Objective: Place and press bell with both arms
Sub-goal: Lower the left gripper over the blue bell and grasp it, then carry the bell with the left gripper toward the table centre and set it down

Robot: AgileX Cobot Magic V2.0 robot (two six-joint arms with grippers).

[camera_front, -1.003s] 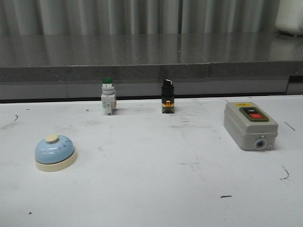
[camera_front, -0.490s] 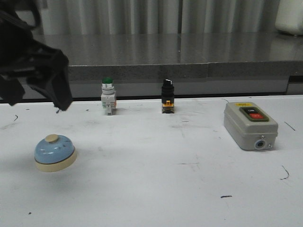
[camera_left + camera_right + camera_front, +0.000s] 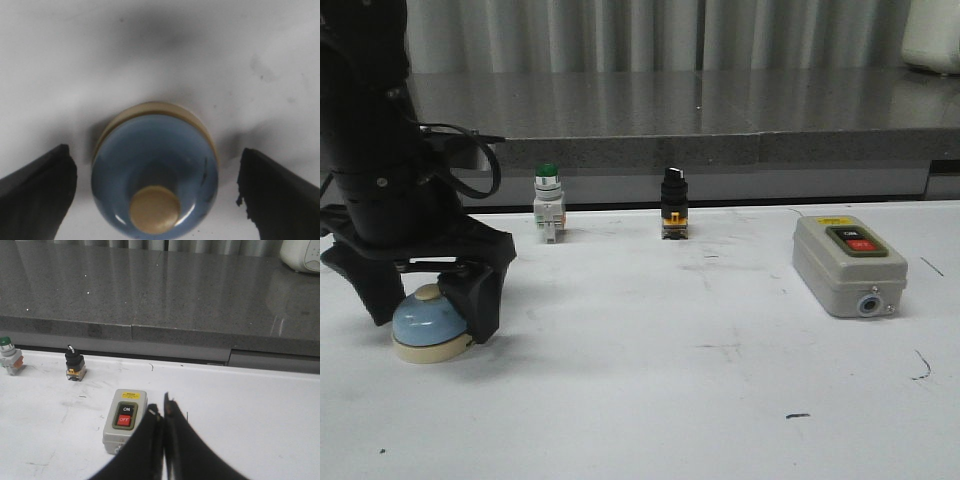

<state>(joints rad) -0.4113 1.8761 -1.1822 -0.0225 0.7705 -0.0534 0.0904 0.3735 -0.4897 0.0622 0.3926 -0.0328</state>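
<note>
The light-blue bell [image 3: 428, 325] with cream base and cream button sits on the white table at the front left. My left gripper [image 3: 428, 305] is open and straddles it, one finger [image 3: 478, 300] on each side, with a gap to the dome. In the left wrist view the bell [image 3: 155, 172] lies between the two dark fingertips [image 3: 37, 195], untouched. My right gripper [image 3: 161, 412] is shut and empty, held above the table beside the grey switch box; it does not show in the front view.
A grey switch box [image 3: 848, 264] with black and red buttons stands at the right, also in the right wrist view [image 3: 125, 421]. A green-capped push-button [image 3: 548, 203] and a black selector switch [image 3: 674, 203] stand at the table's back edge. A grey ledge runs behind.
My left arm came in from the upper left and dropped over the bell, so its open fingers now stand on either side of it. The bell has not moved.
</note>
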